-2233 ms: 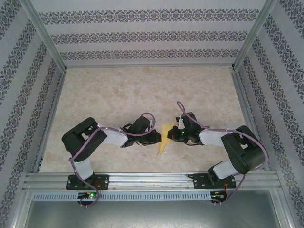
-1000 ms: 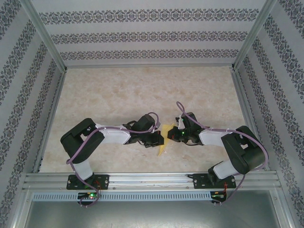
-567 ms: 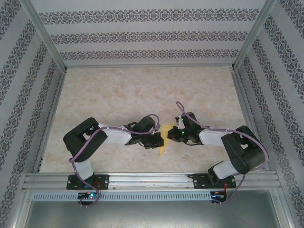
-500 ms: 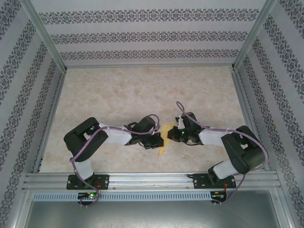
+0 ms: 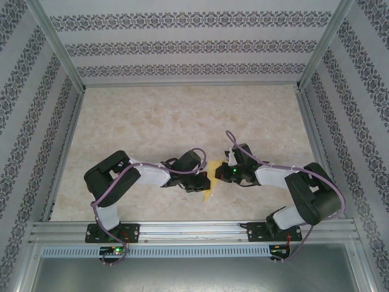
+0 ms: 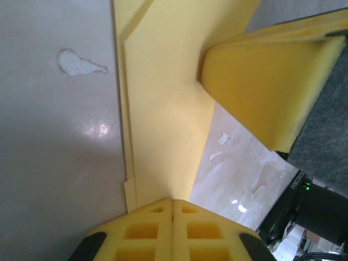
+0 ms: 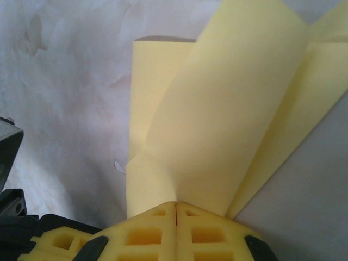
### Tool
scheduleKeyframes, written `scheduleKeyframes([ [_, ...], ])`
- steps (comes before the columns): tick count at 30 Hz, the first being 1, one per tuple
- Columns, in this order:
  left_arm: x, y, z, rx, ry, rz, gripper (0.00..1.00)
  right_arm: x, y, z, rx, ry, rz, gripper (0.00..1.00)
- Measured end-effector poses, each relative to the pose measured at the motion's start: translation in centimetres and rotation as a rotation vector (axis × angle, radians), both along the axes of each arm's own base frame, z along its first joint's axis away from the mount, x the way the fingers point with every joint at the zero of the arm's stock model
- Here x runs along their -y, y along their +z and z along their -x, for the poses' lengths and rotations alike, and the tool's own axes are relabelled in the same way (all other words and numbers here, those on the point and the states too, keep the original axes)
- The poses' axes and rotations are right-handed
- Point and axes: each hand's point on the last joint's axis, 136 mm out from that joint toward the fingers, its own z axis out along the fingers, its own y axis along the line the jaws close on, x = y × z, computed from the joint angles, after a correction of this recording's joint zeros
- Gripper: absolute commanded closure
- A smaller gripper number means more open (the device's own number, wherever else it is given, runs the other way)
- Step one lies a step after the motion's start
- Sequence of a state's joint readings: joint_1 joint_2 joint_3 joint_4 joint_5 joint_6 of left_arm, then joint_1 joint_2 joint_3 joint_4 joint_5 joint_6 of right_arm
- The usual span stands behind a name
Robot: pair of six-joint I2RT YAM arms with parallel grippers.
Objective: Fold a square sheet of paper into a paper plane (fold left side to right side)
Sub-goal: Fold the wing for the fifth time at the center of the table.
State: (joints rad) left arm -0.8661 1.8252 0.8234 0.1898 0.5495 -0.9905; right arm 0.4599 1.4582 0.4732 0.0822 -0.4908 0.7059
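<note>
The pale-yellow sheet of paper (image 5: 210, 185) lies folded into a narrow pointed strip at the table's near centre, between both grippers. My left gripper (image 5: 205, 180) comes in from the left and is shut on the paper's edge (image 6: 163, 109), its fingertips (image 6: 163, 209) pressed together. From the right, my right gripper (image 5: 219, 173) is shut on a raised flap of the paper (image 7: 228, 109), which fans up from its tips (image 7: 187, 212). The right gripper's yellow fingers (image 6: 266, 81) press on the paper in the left wrist view. Whether the folds make a paper plane I cannot tell.
The marbled tabletop (image 5: 182, 115) stretches far and to both sides. Patterned walls (image 5: 188, 45) and aluminium rails (image 5: 194, 230) enclose it. The left arm's black housing (image 7: 11, 163) shows beside the paper, and the right arm's body (image 6: 310, 217) sits close behind it.
The left arm has pushed a little to the right, closing in on the right gripper, so less yellow paper shows between them. The right arm has hardly moved.
</note>
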Motion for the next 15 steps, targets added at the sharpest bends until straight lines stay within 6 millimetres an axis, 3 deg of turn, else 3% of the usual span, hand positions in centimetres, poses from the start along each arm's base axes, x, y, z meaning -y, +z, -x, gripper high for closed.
scheduleKeyframes([
  [9, -1.1, -0.1, 0.6, 0.047, -0.005, -0.073, 1.0, 0.1, 3.4, -0.4, 0.092, 0.014, -0.056, 1.0],
  [15, -2.9, -0.2, 1.4, 0.054, 0.011, -0.116, 1.0, -0.7, 2.7, 1.5, 0.074, 0.064, -0.088, 1.0],
])
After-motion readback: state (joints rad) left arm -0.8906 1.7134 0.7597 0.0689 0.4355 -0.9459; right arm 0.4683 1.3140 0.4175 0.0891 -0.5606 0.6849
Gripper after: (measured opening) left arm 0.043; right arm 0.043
